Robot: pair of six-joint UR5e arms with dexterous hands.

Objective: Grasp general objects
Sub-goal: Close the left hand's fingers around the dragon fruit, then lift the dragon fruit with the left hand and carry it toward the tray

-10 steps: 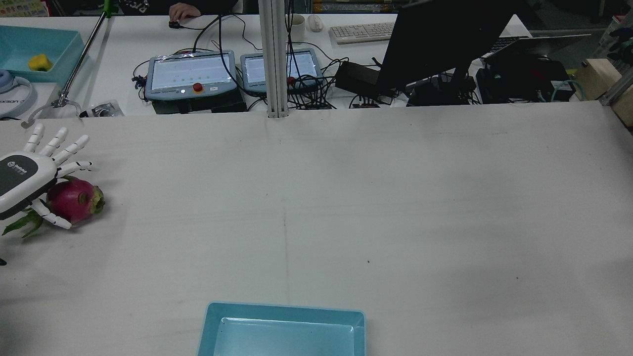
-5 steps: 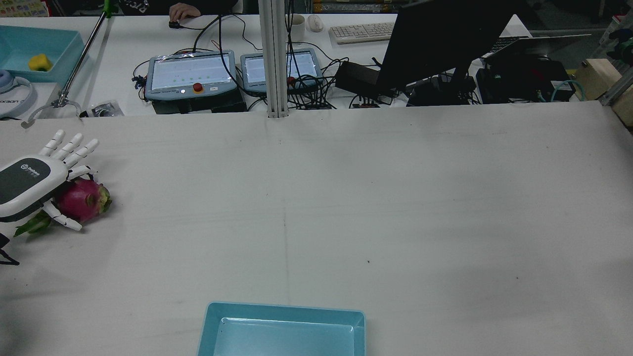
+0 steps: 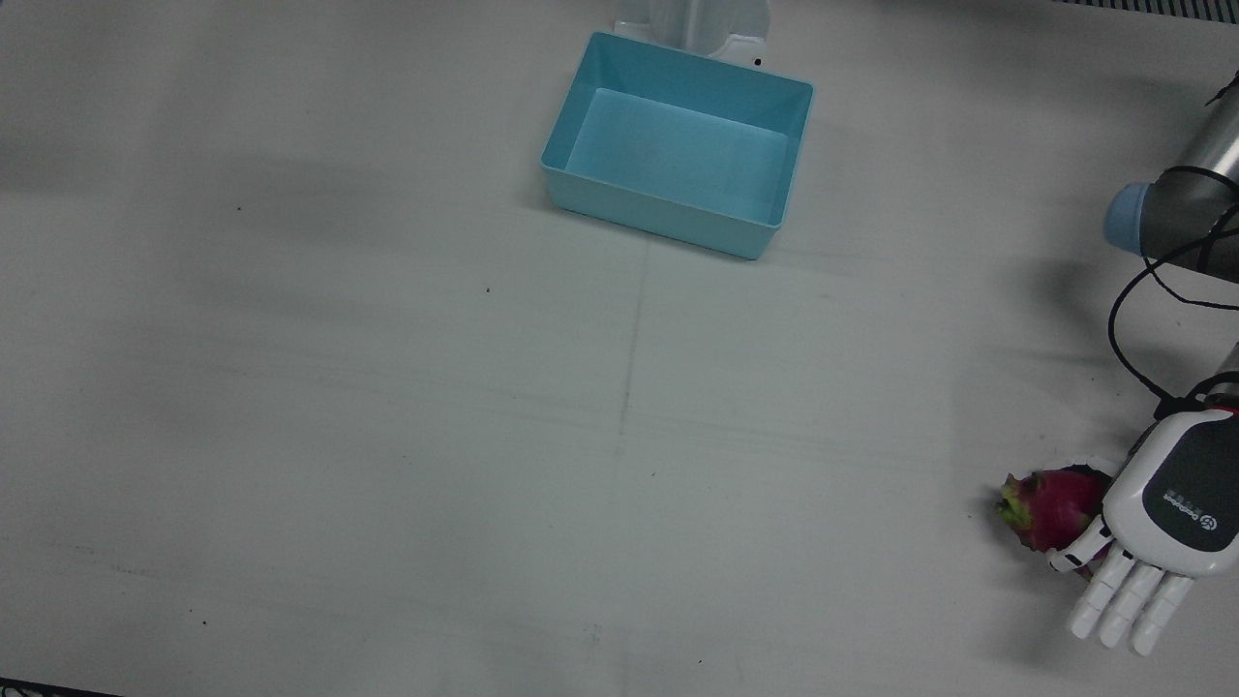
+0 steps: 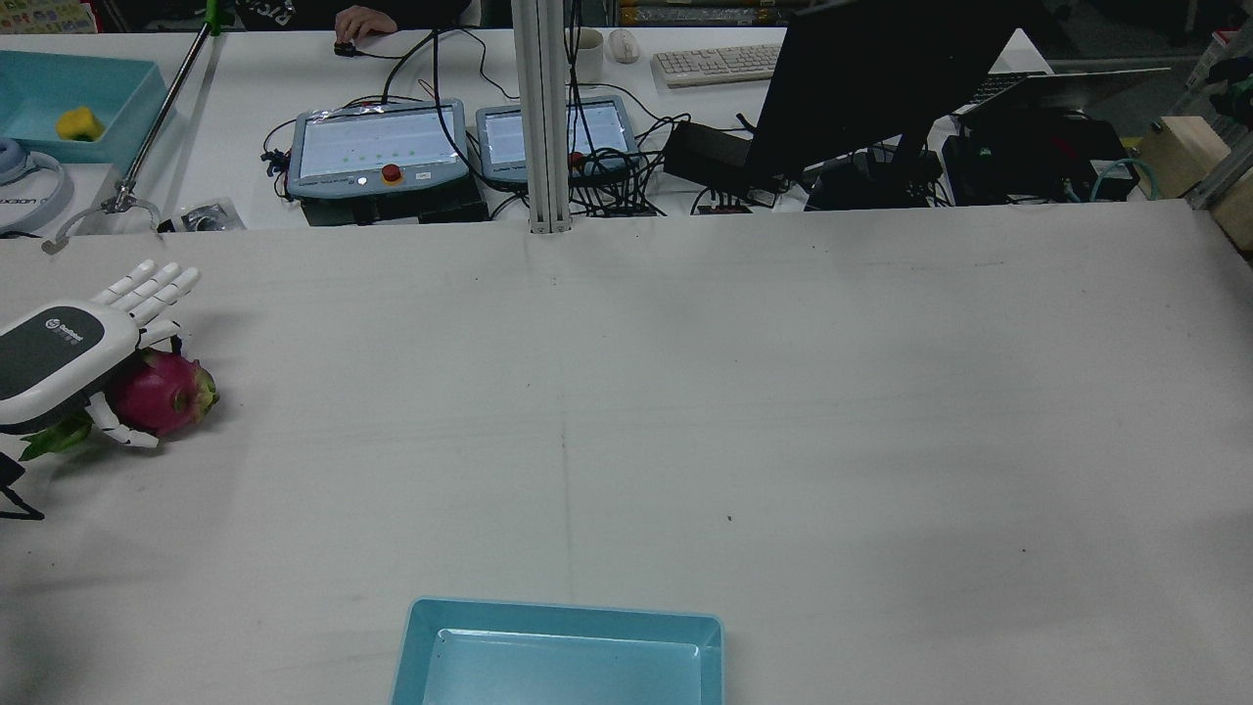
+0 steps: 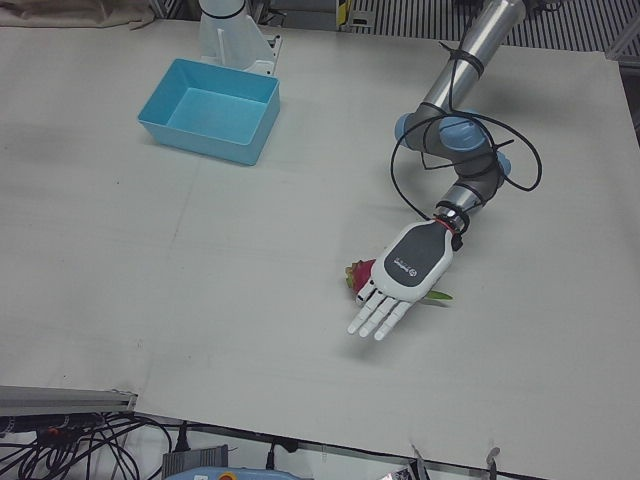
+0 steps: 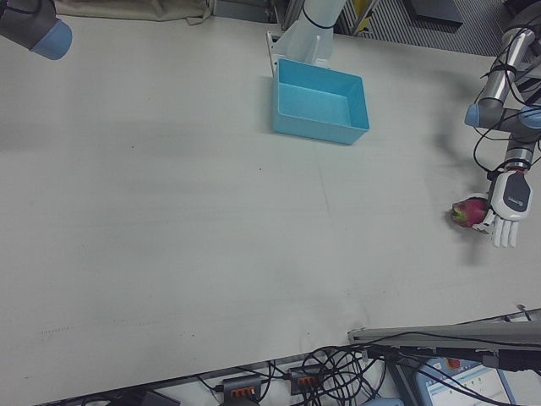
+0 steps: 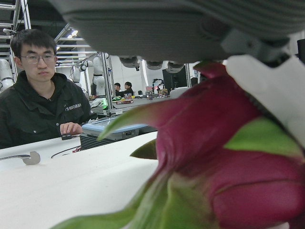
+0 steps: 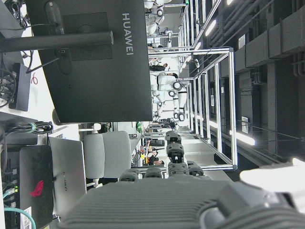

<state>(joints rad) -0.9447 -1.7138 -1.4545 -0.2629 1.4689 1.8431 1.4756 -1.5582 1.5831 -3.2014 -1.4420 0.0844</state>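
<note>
A magenta dragon fruit (image 4: 162, 392) with green leaf tips lies on the white table at its far left edge in the rear view. My left hand (image 4: 59, 357) lies palm down over it, fingers straight and together, pointing past the fruit, thumb along its near side. The hand is open and does not clasp it. The fruit (image 3: 1050, 503) pokes out beside the hand (image 3: 1162, 523) in the front view and fills the left hand view (image 7: 214, 157). My right hand (image 8: 157, 205) shows only in its own view, fingers extended, holding nothing.
A light blue bin (image 4: 563, 612) stands at the table's near edge by the pedestals, also seen in the front view (image 3: 668, 218). Beyond the far edge are teach pendants (image 4: 377, 147), a monitor (image 4: 871, 78) and cables. A person (image 7: 40, 95) sits opposite.
My left hand has moved forward and lower over the dragon fruit, and its spread fingers have come together. The fruit has shifted slightly to the right.
</note>
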